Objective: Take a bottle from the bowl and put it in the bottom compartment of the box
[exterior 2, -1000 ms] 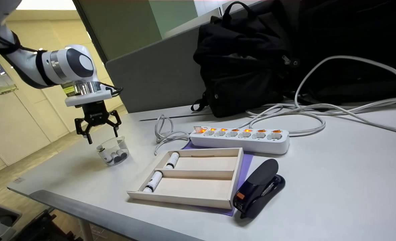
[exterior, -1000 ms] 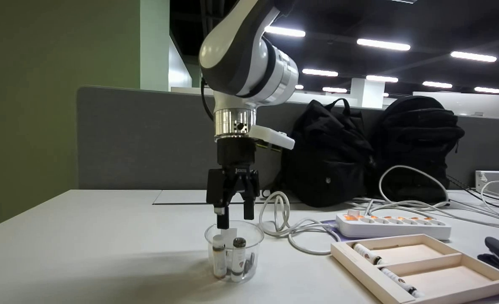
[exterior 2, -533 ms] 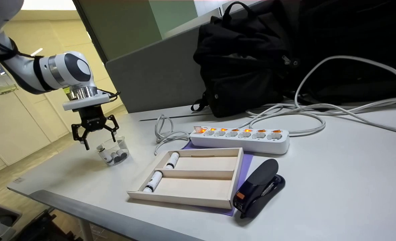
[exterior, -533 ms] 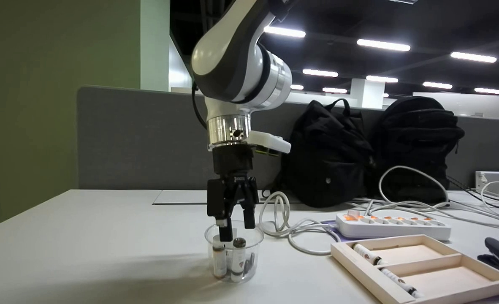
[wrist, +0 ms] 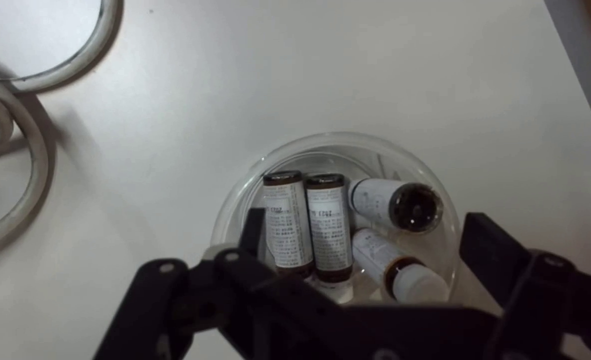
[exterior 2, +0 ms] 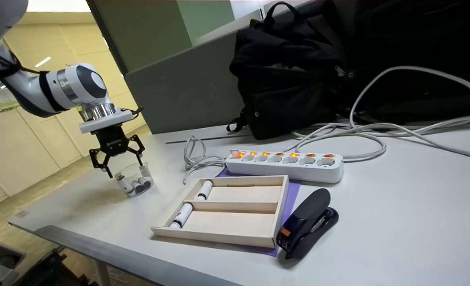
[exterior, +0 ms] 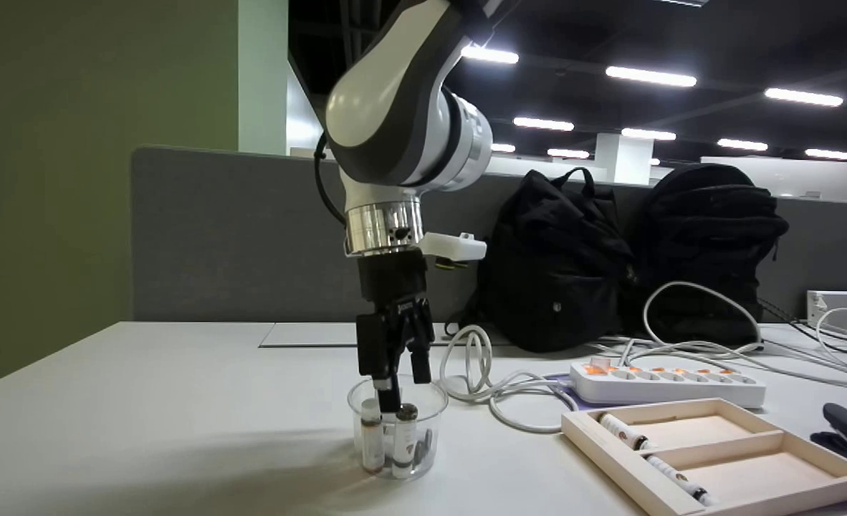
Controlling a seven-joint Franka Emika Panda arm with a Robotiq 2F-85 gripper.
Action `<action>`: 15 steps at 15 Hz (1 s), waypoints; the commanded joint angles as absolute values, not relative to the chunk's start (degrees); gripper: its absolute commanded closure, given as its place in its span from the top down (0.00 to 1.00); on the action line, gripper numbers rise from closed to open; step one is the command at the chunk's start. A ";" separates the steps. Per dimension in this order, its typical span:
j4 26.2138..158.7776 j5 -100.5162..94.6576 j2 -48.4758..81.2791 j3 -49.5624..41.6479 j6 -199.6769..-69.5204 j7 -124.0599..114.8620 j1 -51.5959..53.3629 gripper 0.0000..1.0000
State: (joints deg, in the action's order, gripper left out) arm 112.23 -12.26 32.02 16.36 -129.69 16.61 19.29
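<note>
- Here, toward the left edge of the white tabletop (exterior 2: 398,222), carried on a white-and-grey jointed robot arm (exterior 2: 70,85) in both exterior views: black two-fingered gripper (exterior 2: 126,171), pointing down, spread wide.
- Below, inward from that left edge: small, round, clear see-through bowl (wrist: 335,141), overlapped in the wrist view by a black fingertip (wrist: 253,230) at left, with the opposite one just outside the right rim. Cannot tell whether touching the rim.
- Inside the bowl: four small brown-glass bottles with white labels (wrist: 328,225), two side by side, two slanting next to these.
- Farther right, toward the front edge: shallow rectangular pale-wood box (exterior 2: 235,223) on a purple sheet (exterior 2: 290,198), split by a divider; in each compartment, rear (exterior 2: 204,190) and front (exterior 2: 183,214), one like bottle lying along the left edge.
- Behind the box: long white power strip with orange switches (exterior 2: 284,171); along the back edge, two black fabric backpacks (exterior: 552,265).
- Beside the box's front-right corner: black stapler (exterior 2: 304,210).
</note>
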 commanded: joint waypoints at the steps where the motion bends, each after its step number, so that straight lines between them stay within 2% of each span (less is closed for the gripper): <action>1: 112.25 -13.83 32.26 15.49 -130.71 15.62 19.79 1.00; 7: 111.96 -13.12 33.22 15.53 -130.99 15.93 19.45 1.00; 8: 111.96 -12.82 33.24 15.65 -131.05 16.12 19.24 0.75; 9: 111.97 -12.70 33.24 15.69 -131.07 16.21 19.13 0.74; 15: 112.00 -11.48 33.41 15.90 -131.03 16.06 18.33 0.31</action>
